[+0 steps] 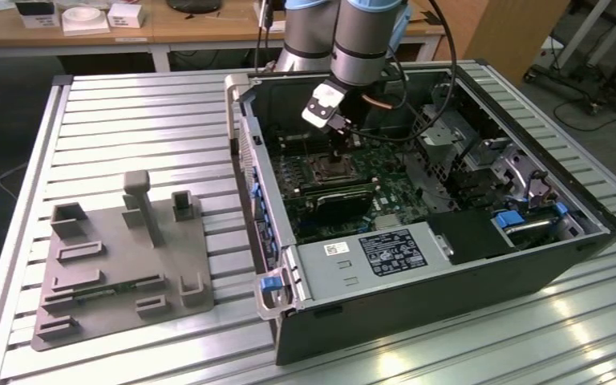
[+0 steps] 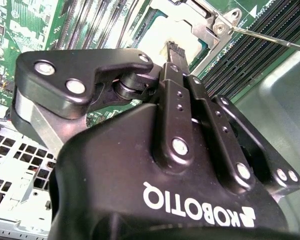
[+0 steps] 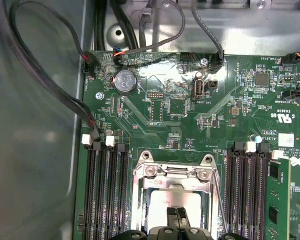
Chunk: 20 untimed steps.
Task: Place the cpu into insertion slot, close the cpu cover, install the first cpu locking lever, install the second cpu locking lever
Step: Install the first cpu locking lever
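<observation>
My gripper [image 3: 177, 216]: fingers pinched together, nothing between them, tips at the cpu [image 3: 162, 200] face. The chip sits in the insertion slot [image 1: 324, 170], and the cpu cover [image 3: 175, 172] looks down around it. The locking lever [image 3: 218, 192] looks unlatched. Risk: an off-centre push tilts the chip and bends contacts, or the cover pops up.
</observation>
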Each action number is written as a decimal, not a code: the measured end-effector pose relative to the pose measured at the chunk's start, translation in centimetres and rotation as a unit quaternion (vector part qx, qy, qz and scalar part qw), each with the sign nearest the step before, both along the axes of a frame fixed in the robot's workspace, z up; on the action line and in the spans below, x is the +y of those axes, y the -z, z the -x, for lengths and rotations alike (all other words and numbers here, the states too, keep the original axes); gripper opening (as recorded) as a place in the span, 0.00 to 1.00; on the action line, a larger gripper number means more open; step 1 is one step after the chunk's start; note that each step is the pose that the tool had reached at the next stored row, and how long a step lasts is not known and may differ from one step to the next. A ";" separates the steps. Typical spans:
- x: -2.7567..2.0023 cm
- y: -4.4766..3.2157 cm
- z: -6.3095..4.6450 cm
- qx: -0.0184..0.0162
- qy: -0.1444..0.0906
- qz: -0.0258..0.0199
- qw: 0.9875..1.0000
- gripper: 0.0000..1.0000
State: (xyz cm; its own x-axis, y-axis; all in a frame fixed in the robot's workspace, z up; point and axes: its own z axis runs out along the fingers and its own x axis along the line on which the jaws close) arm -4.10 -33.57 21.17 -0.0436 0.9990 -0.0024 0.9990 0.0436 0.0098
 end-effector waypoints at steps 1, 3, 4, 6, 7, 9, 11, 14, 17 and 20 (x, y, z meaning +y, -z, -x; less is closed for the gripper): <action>0.00 0.00 0.0 0.000 0.000 0.000 1.000 0.10; 0.00 0.00 0.0 0.000 0.000 0.000 1.000 0.10; 0.00 0.00 0.0 0.000 0.000 0.000 1.000 0.10; 0.00 0.00 0.0 0.000 0.000 0.000 1.000 0.10; 0.00 0.00 0.0 0.000 0.000 0.000 1.000 0.10; 0.00 0.00 0.0 0.000 0.000 0.000 1.000 0.10; 0.00 -0.08 0.0 0.001 0.000 0.000 1.000 0.10; 0.00 -0.43 0.0 0.001 0.000 0.000 1.000 0.10; 0.00 -0.84 0.0 0.001 0.000 0.000 1.000 0.10; 0.01 -1.30 0.0 0.002 0.000 0.000 1.000 0.10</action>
